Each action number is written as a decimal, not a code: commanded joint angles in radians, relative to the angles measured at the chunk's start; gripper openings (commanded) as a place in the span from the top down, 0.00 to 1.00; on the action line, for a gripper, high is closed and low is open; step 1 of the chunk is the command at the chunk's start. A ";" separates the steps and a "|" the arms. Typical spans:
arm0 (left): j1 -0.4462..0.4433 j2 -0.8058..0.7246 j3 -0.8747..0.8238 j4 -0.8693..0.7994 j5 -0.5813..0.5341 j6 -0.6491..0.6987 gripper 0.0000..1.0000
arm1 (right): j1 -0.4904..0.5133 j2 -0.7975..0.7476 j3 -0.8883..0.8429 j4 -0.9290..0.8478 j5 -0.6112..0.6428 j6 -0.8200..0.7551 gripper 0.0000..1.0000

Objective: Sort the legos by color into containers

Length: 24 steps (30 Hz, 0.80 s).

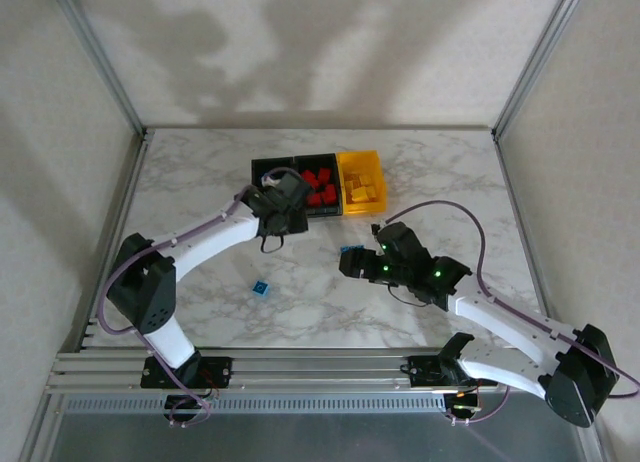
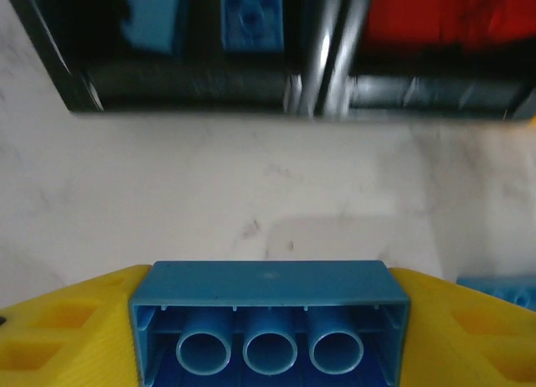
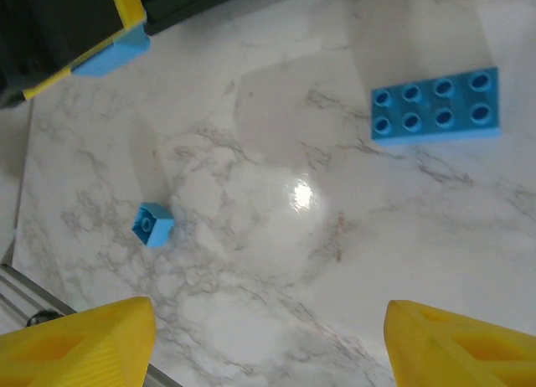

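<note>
Lower right of the frame, the right gripper [image 3: 270, 313] hangs spread near a flat blue brick [image 3: 435, 104], with a small blue brick [image 3: 152, 224] lying at centre left. Farther up, the left gripper [image 2: 270, 303] pinches a blue lego [image 2: 268, 280] just before the bins [image 2: 193, 85].

held blue lego [image 2: 268, 299]: underside showing | eight-stud lego [image 3: 435, 105]: lying flat | small lego [image 3: 152, 224]: loose, apart

Overhead camera: looks down from behind my bases over the whole table [image 1: 200, 192]. Left wrist camera: close, facing the bins [image 2: 193, 90] at their front wall. Right wrist camera: points downward at the small blue brick [image 3: 153, 224], shared with overhead.
</note>
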 commanded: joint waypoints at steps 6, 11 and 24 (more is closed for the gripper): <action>0.138 0.138 0.220 -0.031 0.007 0.113 0.40 | -0.007 0.058 0.051 0.076 -0.024 -0.014 0.29; 0.188 0.249 0.349 -0.037 0.018 0.104 0.40 | -0.007 0.055 0.047 0.070 -0.021 -0.009 0.29; 0.247 0.385 0.417 0.056 0.058 -0.124 0.39 | -0.007 -0.001 0.017 0.050 -0.001 0.004 0.29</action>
